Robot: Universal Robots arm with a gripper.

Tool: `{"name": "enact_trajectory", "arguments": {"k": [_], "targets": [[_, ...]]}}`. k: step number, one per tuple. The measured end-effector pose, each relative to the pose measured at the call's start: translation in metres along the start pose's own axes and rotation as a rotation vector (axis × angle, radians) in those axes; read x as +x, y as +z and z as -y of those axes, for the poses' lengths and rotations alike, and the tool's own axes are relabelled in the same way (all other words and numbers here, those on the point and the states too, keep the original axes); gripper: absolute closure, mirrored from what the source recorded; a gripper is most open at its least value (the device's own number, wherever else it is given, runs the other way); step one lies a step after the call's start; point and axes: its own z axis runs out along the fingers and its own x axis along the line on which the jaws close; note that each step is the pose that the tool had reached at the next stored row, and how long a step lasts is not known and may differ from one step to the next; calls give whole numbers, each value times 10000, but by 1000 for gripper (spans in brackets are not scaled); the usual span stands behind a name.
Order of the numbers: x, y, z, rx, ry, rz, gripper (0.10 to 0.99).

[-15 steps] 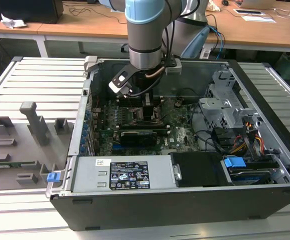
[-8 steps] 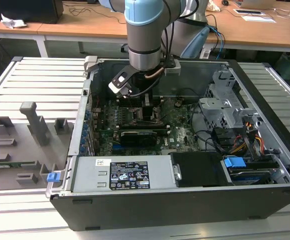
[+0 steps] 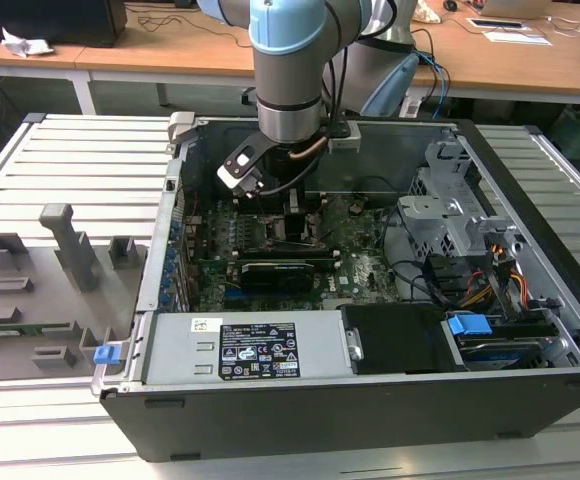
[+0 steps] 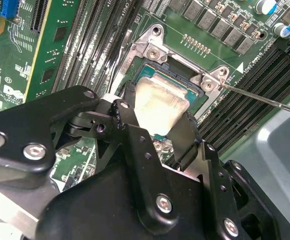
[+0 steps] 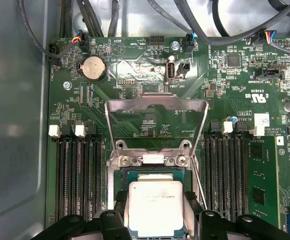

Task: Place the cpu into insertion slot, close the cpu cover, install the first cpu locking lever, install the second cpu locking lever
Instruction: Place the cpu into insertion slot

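Observation:
The cpu (image 5: 155,210), a small square chip with a silver face, sits over the insertion slot (image 5: 150,173), squared up with its frame; whether it is seated I cannot tell. My gripper (image 5: 155,197) is shut on the cpu, one black finger (image 5: 120,200) at each of two opposite edges. The second wrist view shows the same grip on the cpu (image 4: 160,105) above the insertion slot (image 4: 182,75). The cpu cover (image 5: 155,102), a grey metal frame with a window, stands swung open beyond the slot. A thin wire locking lever (image 4: 270,101) sticks out unlatched. My gripper (image 3: 295,215) is low inside the case.
Long memory slots (image 5: 77,175) flank the socket on both sides. A long black card (image 3: 275,270) lies in front of it, with the power supply (image 3: 260,350) nearer still. The drive cage (image 3: 460,210) and cables fill the exterior view's right. A grey fixture tray (image 3: 40,290) lies outside the case.

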Motion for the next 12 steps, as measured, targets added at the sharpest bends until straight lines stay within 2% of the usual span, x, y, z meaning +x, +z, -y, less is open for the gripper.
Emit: {"name": "enact_trajectory", "arguments": {"k": [2,3,8,12], "targets": [[0,0,0,0,1,-1,549],[0,0,0,0,2,0,486],[0,-3,0,1,4,2,486],[0,-49,-4,4,4,2,502]]}}
